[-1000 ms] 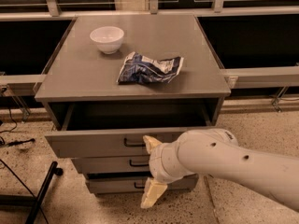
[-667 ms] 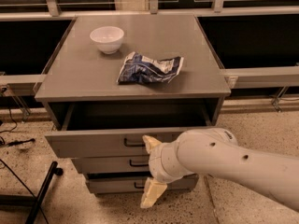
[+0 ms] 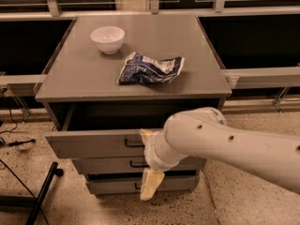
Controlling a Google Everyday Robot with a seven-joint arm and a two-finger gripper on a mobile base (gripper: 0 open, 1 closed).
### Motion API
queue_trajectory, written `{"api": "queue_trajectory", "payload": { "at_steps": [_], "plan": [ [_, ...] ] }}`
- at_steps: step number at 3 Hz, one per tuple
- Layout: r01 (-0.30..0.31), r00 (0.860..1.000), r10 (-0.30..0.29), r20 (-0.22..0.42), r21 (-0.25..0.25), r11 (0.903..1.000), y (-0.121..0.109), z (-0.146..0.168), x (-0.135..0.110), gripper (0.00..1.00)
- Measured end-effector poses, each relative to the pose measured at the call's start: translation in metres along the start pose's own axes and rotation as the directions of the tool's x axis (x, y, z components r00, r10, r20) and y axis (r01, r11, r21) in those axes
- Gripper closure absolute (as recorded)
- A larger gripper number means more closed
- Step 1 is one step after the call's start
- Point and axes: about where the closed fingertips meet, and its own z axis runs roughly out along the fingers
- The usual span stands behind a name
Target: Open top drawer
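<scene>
Lower right of frame, nearest: a thick white arm (image 3: 243,149) is seen entering from the right edge and ending at centre-bottom.

Gripper (image 3: 146,164): located at lower centre, in front of the drawer fronts. Two cream fingers (image 3: 151,184) are seen spread wide, one pointing up at the top edge of the upper front, the other pointing down across the lowest front. Nothing is seen clamped between them.

Lower left: a black stand leg (image 3: 42,196) is noted lying slantwise on the speckled floor (image 3: 234,205).

Top drawer (image 3: 89,144): found at centre-left. It stands partly out from the cabinet body, with a dark opening visible behind its front. Its black bar handle (image 3: 132,144) is partly covered by the wrist. It cannot be told whether the upper finger touches it.

Below it, the second drawer (image 3: 103,165) and the lowest drawer (image 3: 112,185) are seen closed.

Cabinet top (image 3: 84,74): a crumpled blue-and-white bag (image 3: 150,68) lies near the centre. A white bowl (image 3: 108,39) stands upright farther back, toward the upper left, apart from the bag.
</scene>
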Motion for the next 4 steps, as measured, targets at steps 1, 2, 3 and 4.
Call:
{"api": "queue_trajectory", "payload": {
  "at_steps": [1,2,3,4],
  "plan": [
    [0.012,1.0,-0.012,-0.025,-0.019,0.9998,-0.017,0.0,-0.001,0.0],
    [0.018,0.999,-0.019,-0.036,-0.022,0.9996,-0.029,0.004,0.0,0.0],
    [0.013,0.999,-0.013,-0.032,-0.022,0.9997,-0.038,0.011,0.004,0.0],
    [0.001,1.0,-0.002,-0.027,-0.03,0.9996,-0.044,0.02,0.01,0.0]
  ]
}}
